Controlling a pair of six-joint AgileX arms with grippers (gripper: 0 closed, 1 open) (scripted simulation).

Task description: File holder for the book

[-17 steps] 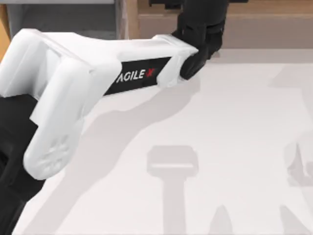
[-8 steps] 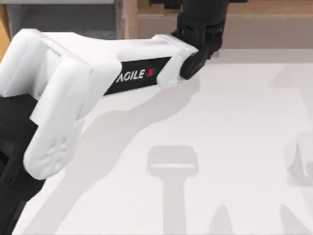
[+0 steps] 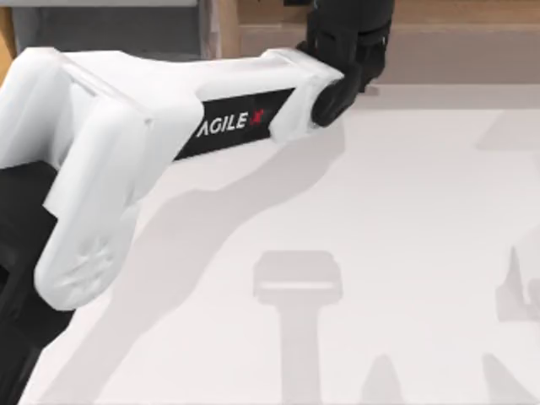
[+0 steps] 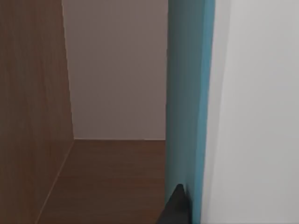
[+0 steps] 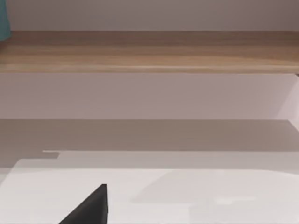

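The book [image 4: 187, 93] stands upright in the left wrist view, its teal cover edge-on, with a pale surface on one side of it and an open compartment on the other. That compartment has a brown wooden floor, a brown wooden side wall and a light back wall. One dark fingertip [image 4: 175, 207] of the left gripper lies against the book's teal cover; whether the gripper is clamped on the book cannot be told. In the top view the left arm [image 3: 126, 143] reaches across the white tabletop [image 3: 405, 219] to the far edge, where its black wrist [image 3: 346, 51] sits against the long brown wooden shelf [image 3: 464, 42]. The grey-walled file holder [image 3: 110, 34] with its tan side stands at the far left corner, just beside that shelf. In the right wrist view a dark fingertip [image 5: 91, 207] of the right gripper hangs above the tabletop, facing the shelf.
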